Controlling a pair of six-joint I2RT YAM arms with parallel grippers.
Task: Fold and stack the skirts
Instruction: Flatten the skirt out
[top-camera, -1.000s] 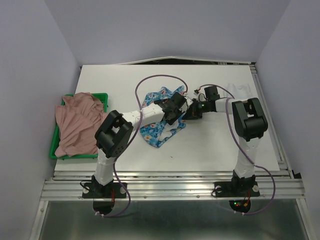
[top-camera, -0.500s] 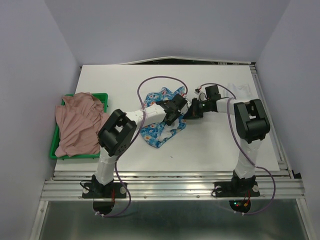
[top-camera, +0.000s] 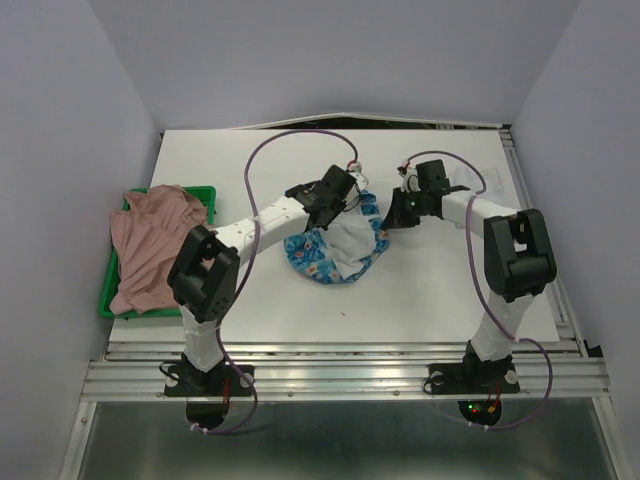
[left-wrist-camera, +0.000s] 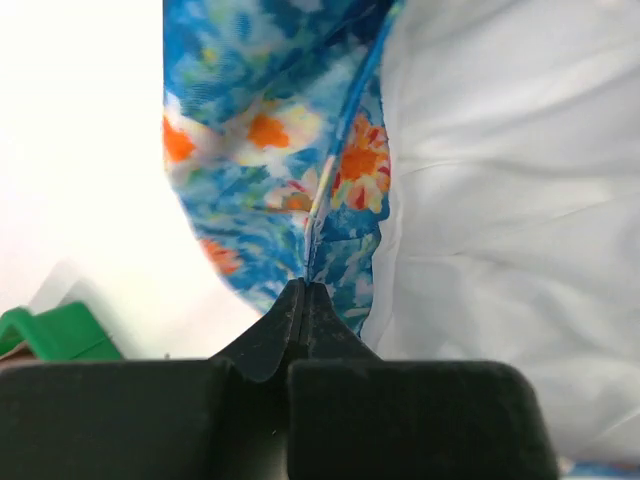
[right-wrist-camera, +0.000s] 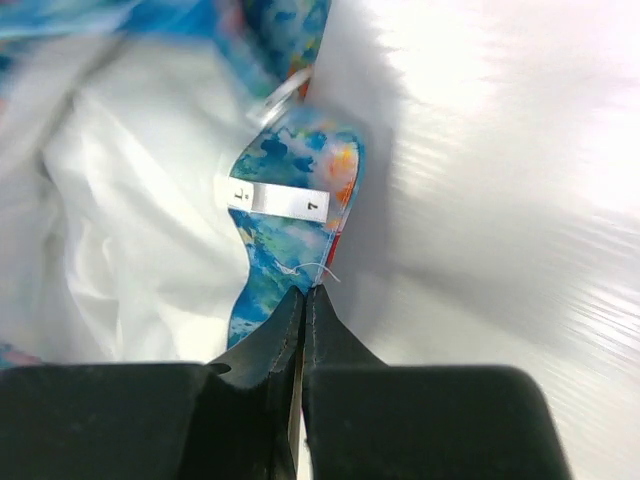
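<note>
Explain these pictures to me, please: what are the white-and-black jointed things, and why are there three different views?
Those are two robot arms, the left arm and the right arm, bolted at the near edge of a white table. The wide picture comes from a fixed camera above and behind them. Each close-up comes from a small camera on one arm's wrist, so the black shapes at the bottom are that arm's own fingers.

On the table lies a blue flowered skirt, with its white lining showing. The left gripper is pinched shut on one edge of it. The right gripper is pinched shut on another edge, just below a small white label. At the left, a dusty-pink skirt is heaped on a green tray.
</note>
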